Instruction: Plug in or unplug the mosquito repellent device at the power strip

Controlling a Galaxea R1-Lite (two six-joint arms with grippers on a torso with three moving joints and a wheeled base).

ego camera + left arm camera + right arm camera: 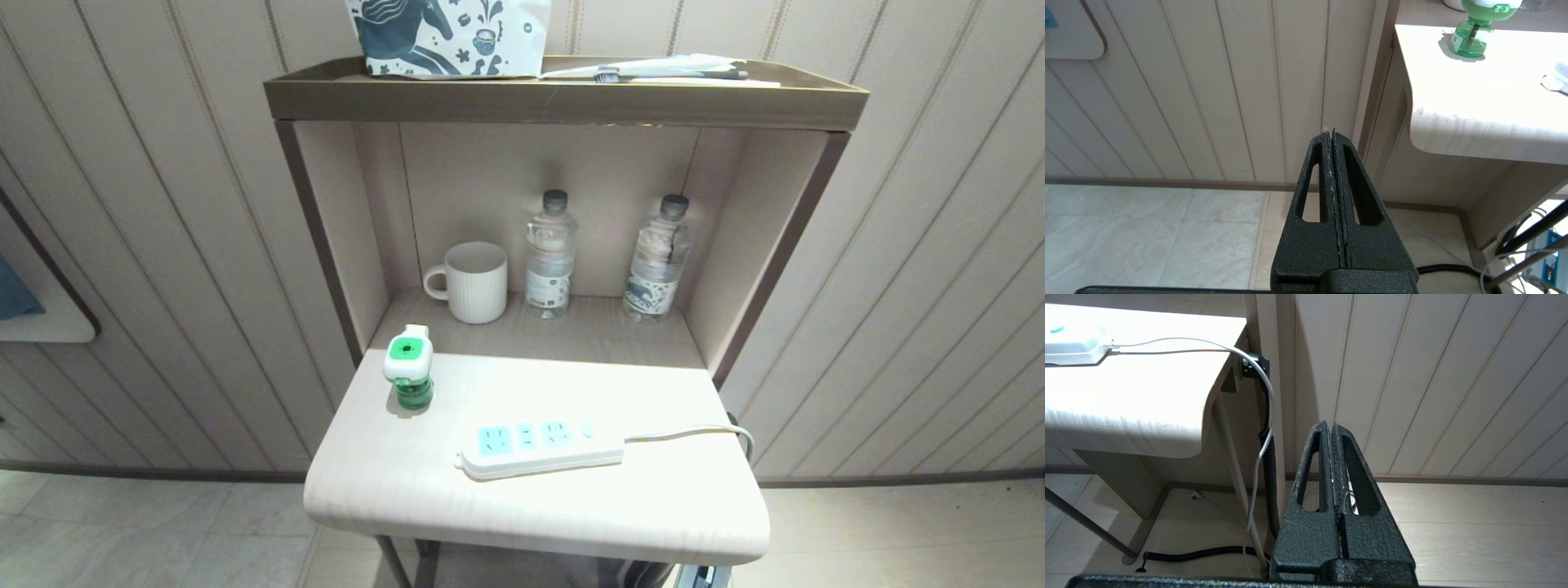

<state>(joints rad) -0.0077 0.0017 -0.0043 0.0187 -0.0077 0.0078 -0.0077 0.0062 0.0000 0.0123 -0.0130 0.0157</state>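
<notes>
The mosquito repellent device [409,369], a green bottle with a white-and-green head, stands upright at the table's left rear, apart from the power strip [540,447]. The white strip lies across the middle of the table, its blue sockets empty and its cord [684,433] running off to the right. In the left wrist view the device [1470,37] sits up on the tabletop, far from my left gripper [1329,132], which is shut and empty, low beside the table. My right gripper [1329,424] is also shut and empty, low on the table's other side; the strip's end [1073,347] shows there.
In the alcove behind the table [408,490] stand a white mug [473,282] and two water bottles [549,255] [657,260]. The top shelf [563,100] carries a patterned bag [449,37]. Cables and a black hose [1269,473] hang by the table's right leg.
</notes>
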